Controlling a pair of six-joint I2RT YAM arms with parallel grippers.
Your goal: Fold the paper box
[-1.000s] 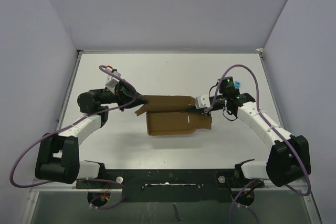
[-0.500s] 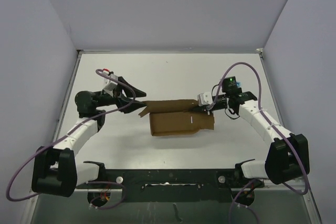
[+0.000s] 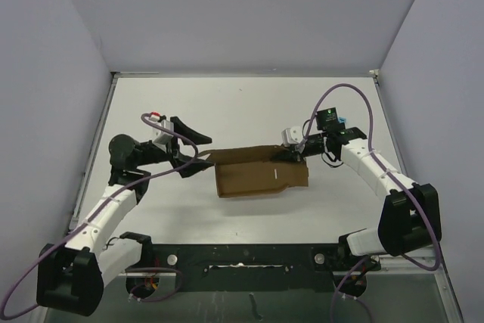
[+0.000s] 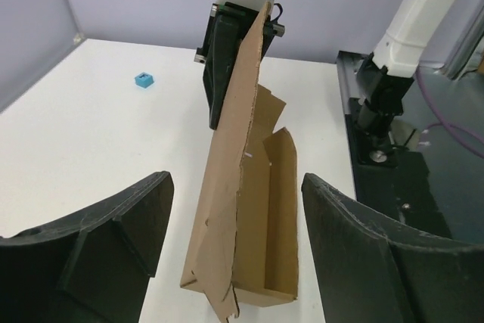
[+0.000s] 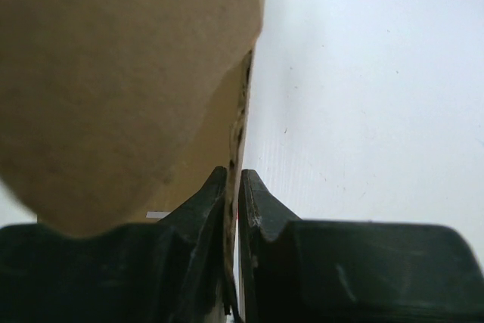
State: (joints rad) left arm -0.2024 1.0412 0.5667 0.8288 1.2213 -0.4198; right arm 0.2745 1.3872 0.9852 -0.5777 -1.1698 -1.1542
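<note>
Two grippers work the paper box (image 3: 261, 175), which is held in the air over the middle of the white table (image 3: 227, 104).
Right gripper (image 3: 290, 155) is clamped tight on the raised flap's edge at the box's right end; left gripper (image 3: 204, 152) is spread wide at the left end, its fingers flanking the cardboard without touching it.

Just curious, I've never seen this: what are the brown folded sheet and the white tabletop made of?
The box looks like thin brown cardboard, matte: its cut edges look rough and fibrous, and it holds creases. The table looks like a smooth white board with faint specks; laminate or paint, I cannot tell.
</note>
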